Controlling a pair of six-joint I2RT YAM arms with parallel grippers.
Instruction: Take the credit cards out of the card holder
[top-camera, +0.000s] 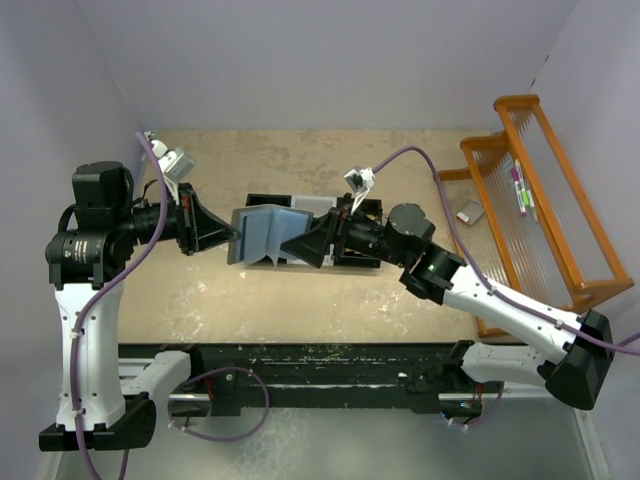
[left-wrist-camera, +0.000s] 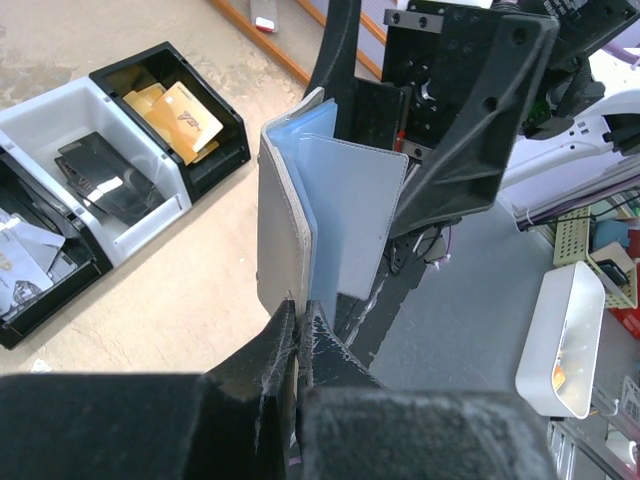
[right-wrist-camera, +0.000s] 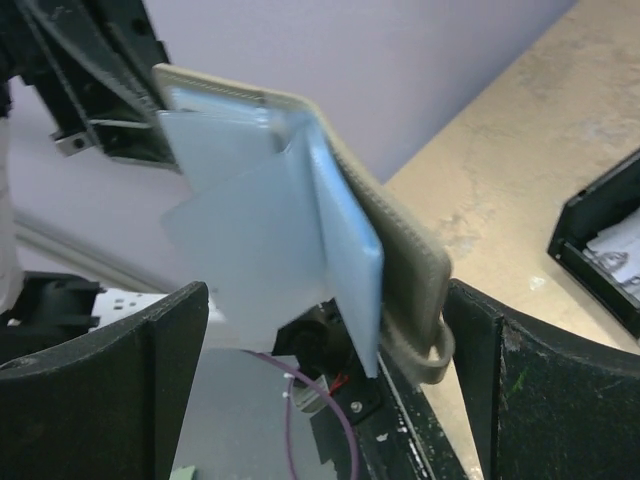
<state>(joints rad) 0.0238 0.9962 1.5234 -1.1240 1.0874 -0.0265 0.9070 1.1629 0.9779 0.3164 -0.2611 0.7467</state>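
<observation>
My left hand (top-camera: 232, 237) is pinched shut on one edge of the card holder (top-camera: 262, 232), holding it upright and open above the bench (top-camera: 300, 160). My right hand (top-camera: 292, 245) has its fingers spread wide around the opposite flap; I cannot tell whether they touch it. Orange-gold credit cards (left-wrist-camera: 185, 115) lie in an end compartment of the bin tray (left-wrist-camera: 40, 115) just behind the holder.

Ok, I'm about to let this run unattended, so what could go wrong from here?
The left end effector pinches the card holder by one edge only, in the air; a tug may twist it loose. The right end effector is open astride the whole holder, and no card edge shows, so it may close on a pocket panel instead.
</observation>
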